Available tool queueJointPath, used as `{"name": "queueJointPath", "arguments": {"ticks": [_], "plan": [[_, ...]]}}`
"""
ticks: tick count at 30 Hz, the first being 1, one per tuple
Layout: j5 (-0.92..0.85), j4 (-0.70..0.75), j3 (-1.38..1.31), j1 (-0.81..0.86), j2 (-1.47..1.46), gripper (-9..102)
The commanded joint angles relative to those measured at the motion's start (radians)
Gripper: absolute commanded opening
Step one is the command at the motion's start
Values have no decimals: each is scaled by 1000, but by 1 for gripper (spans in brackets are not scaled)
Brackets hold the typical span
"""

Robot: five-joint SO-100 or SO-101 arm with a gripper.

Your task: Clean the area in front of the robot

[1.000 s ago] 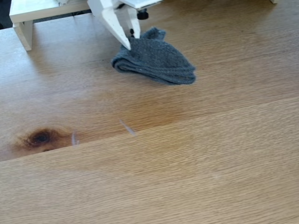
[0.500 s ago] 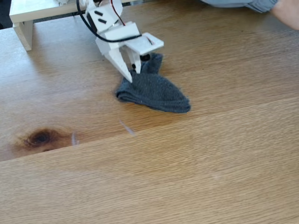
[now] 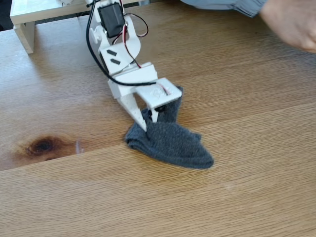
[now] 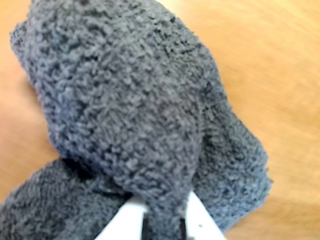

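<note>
Wiping under way, much of the wood not yet covered.

Fixed view: the claw [image 3: 148, 120] pinches the grey cloth [image 3: 170, 144] on the surface [image 3: 237, 197], right of the dark knot [image 3: 42, 145]. Wrist view: cloth [image 4: 125, 100] bunched between the white jaws.

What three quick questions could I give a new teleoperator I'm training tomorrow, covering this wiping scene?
1. True or false: the hand is pinching the grey cloth.
2. Which side of the cloth, in the fixed view, has the dark knot: A left, B right?
3. What enters the fixed view at its top right corner?

Key: 1 true, the wrist view shows cloth squeezed between the white fingertips. 2 A. 3 a person's hand and sleeve.
</note>
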Motion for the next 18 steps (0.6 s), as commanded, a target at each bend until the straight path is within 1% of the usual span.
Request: {"name": "queueJointPath", "arguments": {"ticks": [1, 6, 8, 11, 13, 15, 16, 18], "plan": [[43, 164, -181, 184, 21, 0], [86, 526, -181, 230, 123, 0], [97, 678, -181, 209, 173, 0], [107, 842, -149, 150, 252, 0], [109, 908, -100, 100, 298, 0], [117, 923, -29, 46, 350, 0], [127, 902, 14, 21, 382, 0], [153, 810, 98, -11, 454, 0]]}}
